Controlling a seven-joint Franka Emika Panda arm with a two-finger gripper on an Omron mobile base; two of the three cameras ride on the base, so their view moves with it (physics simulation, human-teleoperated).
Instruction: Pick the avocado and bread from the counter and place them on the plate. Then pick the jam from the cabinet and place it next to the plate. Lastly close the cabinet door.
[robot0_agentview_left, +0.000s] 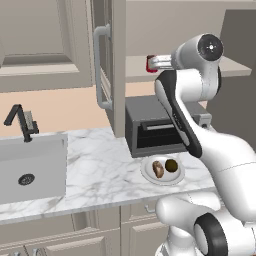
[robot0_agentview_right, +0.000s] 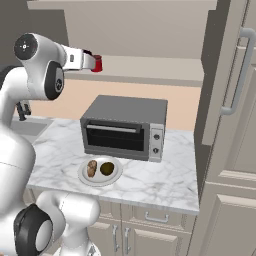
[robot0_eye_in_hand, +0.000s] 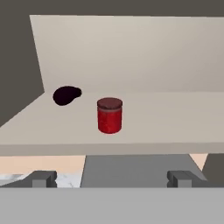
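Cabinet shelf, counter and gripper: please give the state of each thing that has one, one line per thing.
Small red cylindrical jam jar: upright on the beige cabinet shelf, lid on, not gripped.
Two-finger gripper: open, facing the jar.
Tall beige cabinet door: open.
Grey toaster oven: door closed.
Round white plate: holds the brown oval bread and dark green avocado.

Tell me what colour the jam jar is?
The jam is red with a darker red lid, clearest in the hand view.

jam (robot0_agentview_left: 149, 63) partly hidden behind the gripper, sink (robot0_agentview_left: 30, 170) cut by left edge
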